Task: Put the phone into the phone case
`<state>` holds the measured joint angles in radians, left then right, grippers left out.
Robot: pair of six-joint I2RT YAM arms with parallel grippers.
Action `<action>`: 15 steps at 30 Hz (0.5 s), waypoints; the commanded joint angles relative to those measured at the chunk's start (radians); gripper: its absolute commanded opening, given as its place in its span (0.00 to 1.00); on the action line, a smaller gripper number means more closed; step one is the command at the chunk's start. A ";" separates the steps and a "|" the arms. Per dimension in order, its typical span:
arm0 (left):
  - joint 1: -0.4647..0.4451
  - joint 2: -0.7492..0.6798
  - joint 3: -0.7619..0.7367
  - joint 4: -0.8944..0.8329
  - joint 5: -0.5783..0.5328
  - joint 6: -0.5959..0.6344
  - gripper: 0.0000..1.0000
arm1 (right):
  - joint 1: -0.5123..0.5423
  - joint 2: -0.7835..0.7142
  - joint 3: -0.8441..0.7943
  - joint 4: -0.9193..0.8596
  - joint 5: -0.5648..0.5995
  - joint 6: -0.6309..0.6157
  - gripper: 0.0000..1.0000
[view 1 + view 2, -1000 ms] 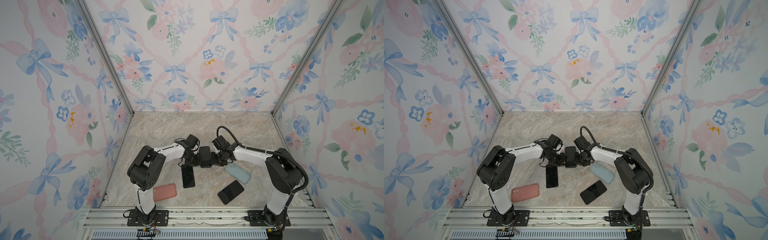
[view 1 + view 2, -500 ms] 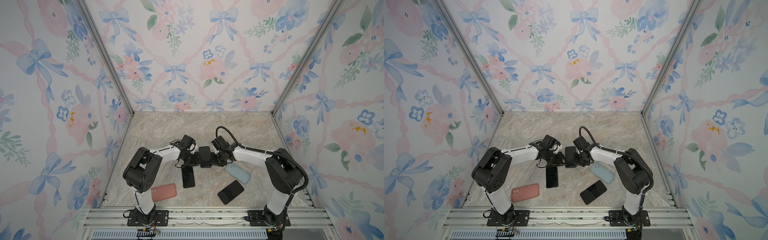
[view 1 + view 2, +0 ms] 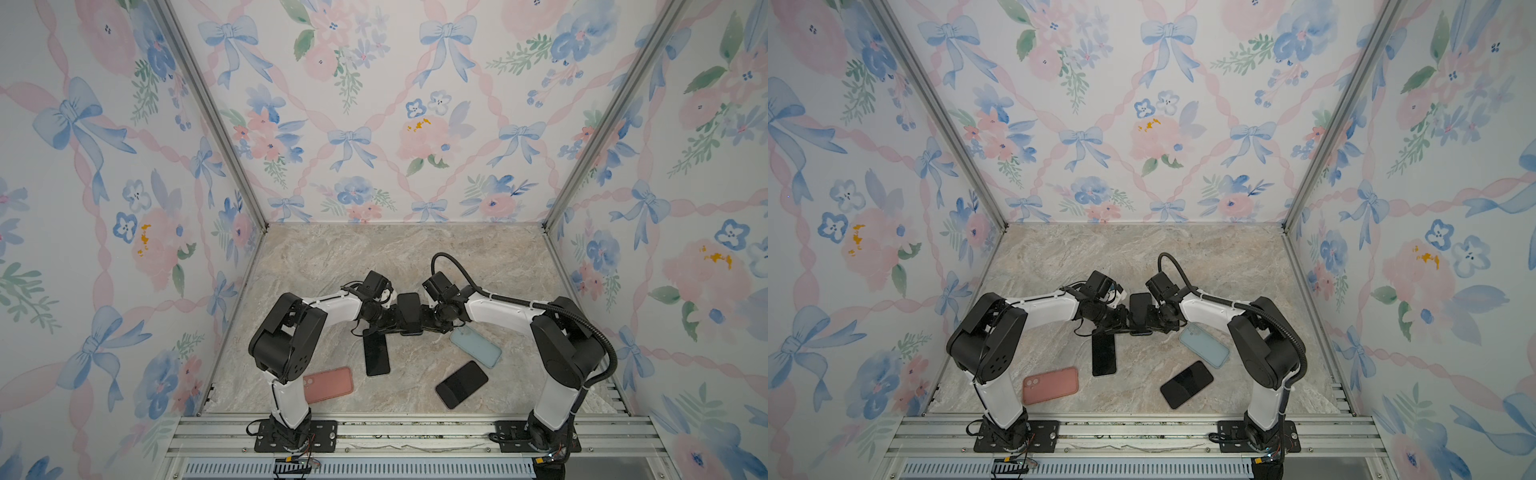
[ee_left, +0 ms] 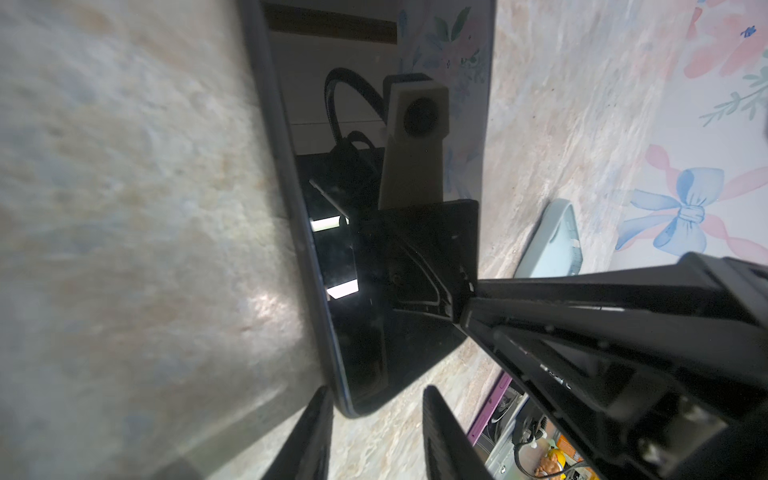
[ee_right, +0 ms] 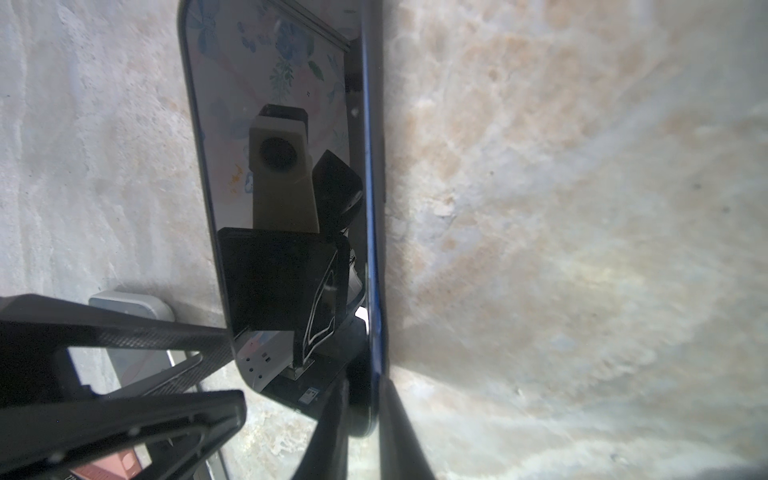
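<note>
A dark phone (image 3: 409, 311) (image 3: 1140, 309) stands on edge above the marble floor, between the two grippers at the middle. My right gripper (image 5: 361, 415) (image 3: 426, 318) is shut on the phone's (image 5: 291, 174) near end, one finger on each face. My left gripper (image 4: 376, 415) (image 3: 390, 318) is open. One of its fingers is beside the corner of the phone (image 4: 374, 340), and the other stands away from the screen. A light blue phone case (image 3: 476, 345) (image 4: 552, 241) lies just right of the grippers. A pink phone case (image 3: 328, 384) (image 3: 1050, 385) lies front left.
Two more black phones lie flat on the floor, one (image 3: 376, 353) right under the left gripper and one (image 3: 461, 384) at the front right. Flowered walls close in three sides. An aluminium rail (image 3: 415, 428) holds both arm bases at the front.
The right gripper's jaws have closed onto the phone's end. The left gripper's jaws have opened slightly, and the left arm's elbow has shifted a little leftward.
</note>
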<state>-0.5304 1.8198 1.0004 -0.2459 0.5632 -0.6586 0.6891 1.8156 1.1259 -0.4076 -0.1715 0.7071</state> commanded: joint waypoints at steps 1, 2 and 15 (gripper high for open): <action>-0.006 0.025 -0.014 0.017 0.014 0.008 0.38 | 0.016 -0.002 0.014 0.001 -0.019 0.012 0.15; -0.006 0.027 -0.014 0.020 0.011 0.010 0.38 | 0.016 -0.002 0.014 0.003 -0.020 0.014 0.15; -0.008 0.044 -0.019 0.043 0.024 0.006 0.36 | 0.017 0.008 -0.001 0.031 -0.049 0.033 0.14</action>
<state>-0.5297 1.8339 0.9977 -0.2253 0.5743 -0.6586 0.6891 1.8153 1.1259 -0.4068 -0.1715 0.7216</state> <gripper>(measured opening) 0.363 0.140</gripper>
